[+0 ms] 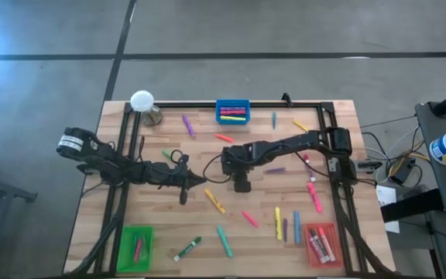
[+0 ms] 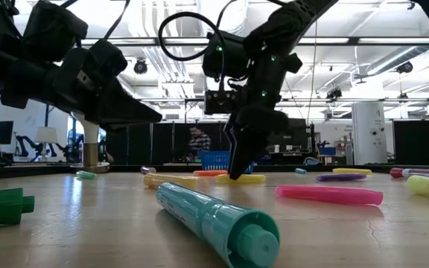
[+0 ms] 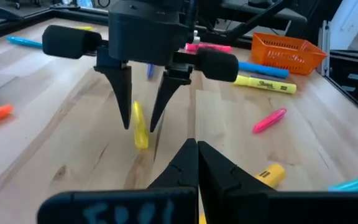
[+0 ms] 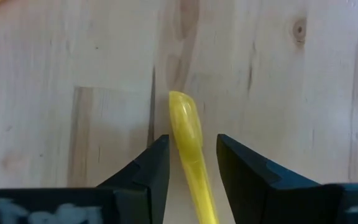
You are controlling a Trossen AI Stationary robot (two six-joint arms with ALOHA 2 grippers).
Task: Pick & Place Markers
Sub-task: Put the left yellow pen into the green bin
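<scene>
A yellow marker (image 4: pixel 188 140) lies flat on the wooden table (image 1: pixel 169 225) near its middle. My right gripper (image 3: pixel 143 121) points steeply down over it, open, one finger (image 4: pixel 151 171) on each side of the marker, tips close to the tabletop (image 2: pixel 238 170). In the high view the gripper (image 1: pixel 241 184) hides the marker. My left gripper (image 3: pixel 196 149) is shut and holds nothing. It hovers level just left of the right gripper (image 1: pixel 201 180). Other markers lie scattered: a teal one (image 2: pixel 214 219), a pink one (image 2: pixel 330 195), a second yellow one (image 1: pixel 214 201). My right gripper straddles the yellow marker's end part (image 4: pixel 185 124) from above, its fingers lying across the marker. One finger (image 4: pixel 160 162) stands right against the marker's side, and I cannot tell whether it touches. A gap shows at the other finger (image 4: pixel 235 165). The marker rests on the table.
A blue tray (image 1: pixel 232 111) with markers stands at the far edge, a green tray (image 1: pixel 135 248) at the near left, a red tray (image 1: pixel 321 244) at the near right. A white ball-shaped lamp (image 1: pixel 142 100) is at the far left corner. Loose markers lie mostly on the right half.
</scene>
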